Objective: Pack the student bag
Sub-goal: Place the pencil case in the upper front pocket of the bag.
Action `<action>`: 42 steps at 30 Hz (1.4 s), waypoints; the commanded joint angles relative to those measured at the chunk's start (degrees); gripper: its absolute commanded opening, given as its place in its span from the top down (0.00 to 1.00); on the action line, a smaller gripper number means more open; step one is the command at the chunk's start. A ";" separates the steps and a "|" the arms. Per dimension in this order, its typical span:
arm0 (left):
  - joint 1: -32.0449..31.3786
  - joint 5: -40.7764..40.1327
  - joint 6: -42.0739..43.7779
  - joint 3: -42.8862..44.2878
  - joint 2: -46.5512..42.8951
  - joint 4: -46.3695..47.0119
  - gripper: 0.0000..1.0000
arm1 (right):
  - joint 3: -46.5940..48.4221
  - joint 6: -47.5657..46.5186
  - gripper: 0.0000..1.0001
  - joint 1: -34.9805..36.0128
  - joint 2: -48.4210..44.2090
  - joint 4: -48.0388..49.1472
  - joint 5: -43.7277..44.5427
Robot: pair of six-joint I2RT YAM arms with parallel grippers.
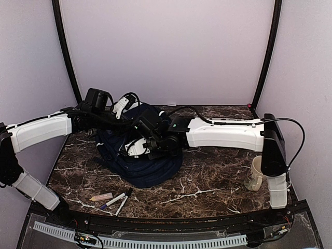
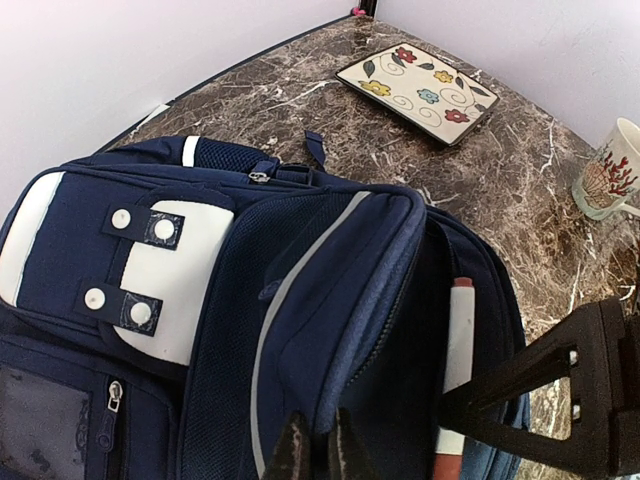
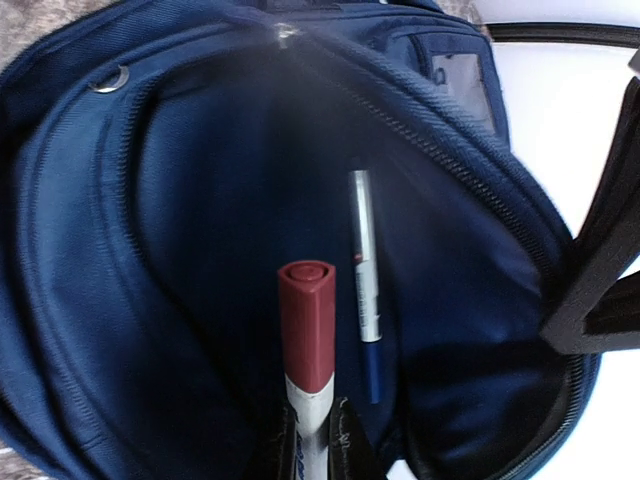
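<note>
The right pincer (image 3: 314, 440) is closed on the white barrel of a marker (image 3: 306, 330) with a dark red cap. It holds the marker cap-first inside the open main compartment of the student bag (image 3: 120, 300). Just beside the marker, deeper in the same compartment, a pen (image 3: 364, 290) with a silvery barrel and a blue end lies against the blue lining.

The left pincer (image 2: 318, 448) is clamped on the edge of the bag's front panel, next to the zip. The mouth of the bag gapes to one side of it, and the marker shows in that gap.

The bag lies flat on the dark marbled table (image 1: 207, 187), left of its middle, under both wrists. A rectangular plate (image 2: 420, 88) painted with flowers sits near the far edge beyond the bag, apart from it. A mug (image 1: 255, 174) with a red pattern stands near the right edge, well apart from the bag. A small cluster of loose pens (image 1: 115, 199) lies by the near left corner.
</note>
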 commanded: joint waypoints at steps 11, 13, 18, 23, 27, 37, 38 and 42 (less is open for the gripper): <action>0.81 0.06 -0.24 1.79 -2.70 2.04 1.00 | -0.77 -9.55 0.94 -1.48 8.40 17.20 7.16; 0.77 0.10 -0.24 1.75 -2.63 2.02 1.00 | -0.21 -9.49 0.93 -1.95 9.28 18.30 7.65; 0.81 0.21 -0.33 1.79 -2.37 2.06 1.00 | -1.06 -8.15 0.63 -2.44 8.88 21.08 8.86; 0.76 0.01 -0.31 1.77 -2.26 1.99 1.00 | -1.47 -2.77 0.60 -2.29 4.76 15.39 4.96; 0.74 0.02 -0.28 1.79 -1.85 1.99 1.00 | -3.01 2.72 0.59 -1.46 -0.43 5.42 -4.54; 0.80 -0.53 -0.02 1.88 -1.39 1.84 1.00 | -2.38 11.07 0.61 2.82 -5.15 -11.82 -28.86; 0.75 -0.37 -0.02 1.88 -1.26 1.88 1.00 | -2.08 11.34 0.62 3.16 -4.71 -12.68 -30.90; 0.81 -0.06 -0.12 1.97 -1.11 1.74 1.00 | -0.74 11.93 0.65 4.98 -0.87 -14.26 -34.79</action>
